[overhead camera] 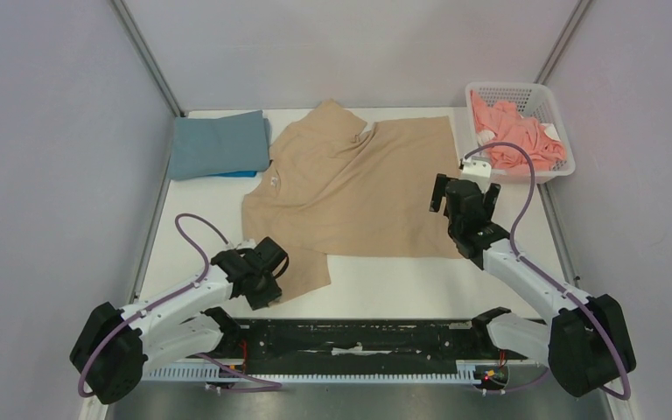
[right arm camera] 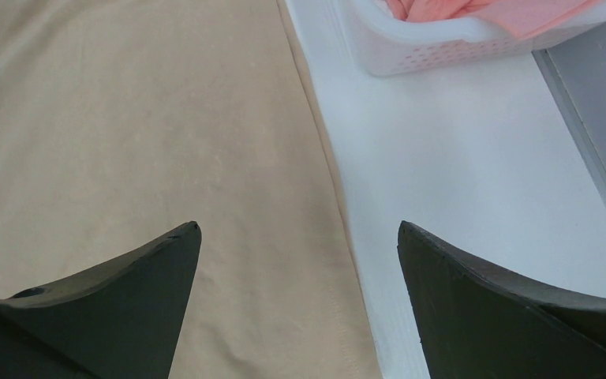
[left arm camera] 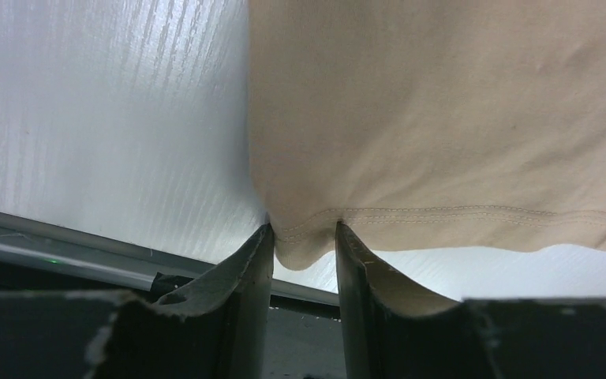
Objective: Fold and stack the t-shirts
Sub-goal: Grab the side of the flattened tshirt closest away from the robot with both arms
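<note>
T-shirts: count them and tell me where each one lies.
4: tan shirt spread mid-table; pink shirt in the basket; grey-blue shirt folded far left, blue shirt peeking from under it. The basket may hide more.

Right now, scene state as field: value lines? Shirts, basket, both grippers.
tan t-shirt: spread on the table, centre
grey-blue t-shirt: folded, far left
bright blue t-shirt: only an edge shows, under the grey-blue one
coral pink t-shirt: crumpled in the white basket, far right
left gripper: closing on the tan t-shirt's near-left hem corner
right gripper: open, above the tan t-shirt's right edge
</note>
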`<move>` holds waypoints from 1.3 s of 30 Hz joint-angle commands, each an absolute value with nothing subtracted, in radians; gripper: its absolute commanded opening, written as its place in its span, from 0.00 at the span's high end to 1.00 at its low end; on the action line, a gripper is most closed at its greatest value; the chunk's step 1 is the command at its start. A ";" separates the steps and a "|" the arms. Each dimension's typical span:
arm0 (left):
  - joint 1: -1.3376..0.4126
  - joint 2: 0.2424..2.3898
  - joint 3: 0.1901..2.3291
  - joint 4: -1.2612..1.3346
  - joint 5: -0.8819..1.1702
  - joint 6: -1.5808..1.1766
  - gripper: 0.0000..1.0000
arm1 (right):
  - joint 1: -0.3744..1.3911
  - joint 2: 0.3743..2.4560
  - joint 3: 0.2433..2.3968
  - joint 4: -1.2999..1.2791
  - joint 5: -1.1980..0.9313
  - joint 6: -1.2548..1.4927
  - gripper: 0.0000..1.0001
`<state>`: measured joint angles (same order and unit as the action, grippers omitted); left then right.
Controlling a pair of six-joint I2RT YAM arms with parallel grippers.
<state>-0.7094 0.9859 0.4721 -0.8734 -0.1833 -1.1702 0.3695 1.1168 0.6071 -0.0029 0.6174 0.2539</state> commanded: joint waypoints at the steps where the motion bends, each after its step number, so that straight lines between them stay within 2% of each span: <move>1: -0.713 0.993 0.486 -0.829 -0.236 -1.203 0.59 | 0.372 1.110 0.652 -0.027 0.627 0.283 0.02; 2: -0.713 0.999 0.487 -0.819 -0.237 -1.198 0.60 | 0.373 1.102 0.651 -0.029 0.624 0.288 0.02; 3: -0.713 1.004 0.489 -0.813 -0.237 -1.193 0.65 | 0.373 1.094 0.648 -0.028 0.620 0.293 0.02; 5: -0.713 1.003 0.491 -0.802 -0.243 -1.185 0.96 | 0.372 1.073 0.636 -0.023 0.600 0.303 0.02; 6: -0.713 1.000 0.489 -0.789 -0.247 -1.180 0.98 | 0.373 1.067 0.630 -0.026 0.581 0.306 0.02; 11: -0.713 0.960 0.474 -0.675 -0.195 -1.104 0.98 | 0.371 1.044 0.611 -0.118 0.485 0.344 0.02; 17: -0.713 0.883 0.461 -0.630 -0.183 -1.018 0.98 | 0.359 0.964 0.559 -0.298 0.487 0.450 0.02; 20: -0.713 0.845 0.456 -0.630 -0.185 -0.986 0.98 | 0.292 0.920 0.507 -0.365 0.500 0.473 0.02; 22: -0.713 0.826 0.455 -0.629 -0.186 -0.964 0.98 | 0.205 0.901 0.462 -0.381 0.437 0.460 0.02; 27: -0.713 0.806 0.456 -0.631 -0.188 -0.940 0.98 | 0.168 0.921 0.412 -0.381 0.348 0.439 0.17; 29: -0.713 0.807 0.466 -0.647 -0.190 -0.935 0.98 | 0.169 0.944 0.419 -0.384 0.339 0.435 0.26; 39: -0.713 0.778 0.460 -0.642 -0.198 -0.936 0.98 | 0.168 1.058 0.401 -0.280 0.302 0.443 0.38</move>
